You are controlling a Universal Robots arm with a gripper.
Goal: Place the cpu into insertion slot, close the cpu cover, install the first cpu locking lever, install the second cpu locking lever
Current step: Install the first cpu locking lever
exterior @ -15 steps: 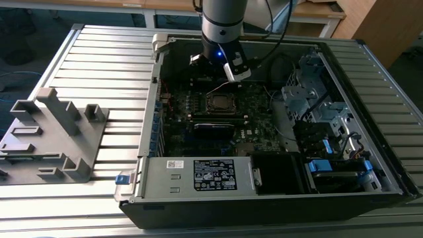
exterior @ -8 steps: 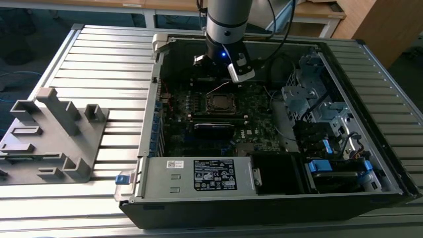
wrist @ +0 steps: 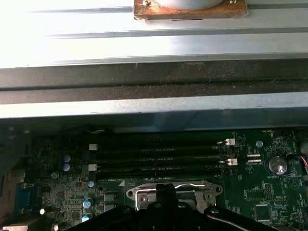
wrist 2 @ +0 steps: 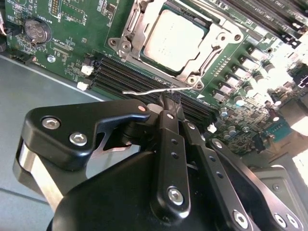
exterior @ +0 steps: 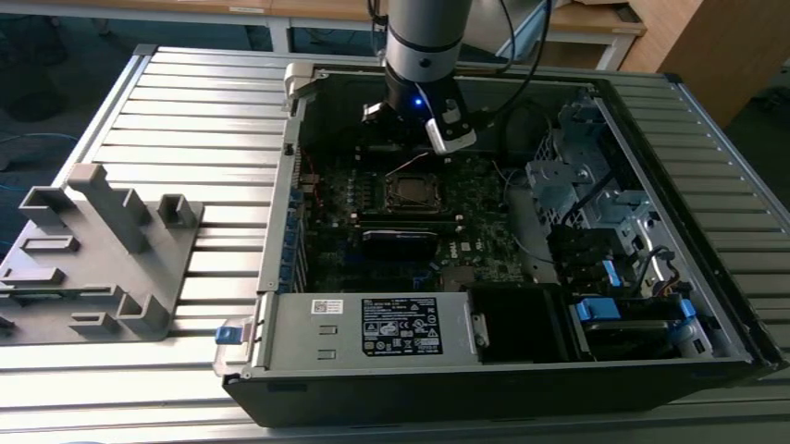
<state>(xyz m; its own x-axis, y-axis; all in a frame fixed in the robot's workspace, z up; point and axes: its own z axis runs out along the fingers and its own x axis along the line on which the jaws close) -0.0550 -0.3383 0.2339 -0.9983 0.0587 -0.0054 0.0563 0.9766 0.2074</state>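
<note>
The cpu (wrist 2: 175, 41) lies flat in the insertion slot (exterior: 412, 191). Its dull silver top faces up, and its edges line up with the edges of the slot. The cpu cover (wrist 2: 217, 42) lies down around it, and the chip shows through the cover's square window.

A thin wire locking lever (wrist 2: 147, 90) sticks out from a corner of the slot. Its long side reaches out over the long black memory slots (wrist 2: 115, 72), and it is not tucked down flat.

The exterior view shows the whole open computer case (exterior: 277, 231) lying on a ribbed metal table (exterior: 185, 111). The arm comes down into the far end of the case, and a grey plastic stand (exterior: 99, 250) sits at the exterior view's left. The second wrist view shows the chip and the lever up close on the green motherboard (wrist 2: 72, 43). The first wrist view looks across the memory slots to the case wall and a round coin battery (wrist: 277, 166).

The gripper (wrist 2: 169, 98) has its two black fingers pressed close together, with no gap to see. The wire lever crosses right at the tips. The tips do not pinch the wire, and it is not clear whether they touch it.
</note>
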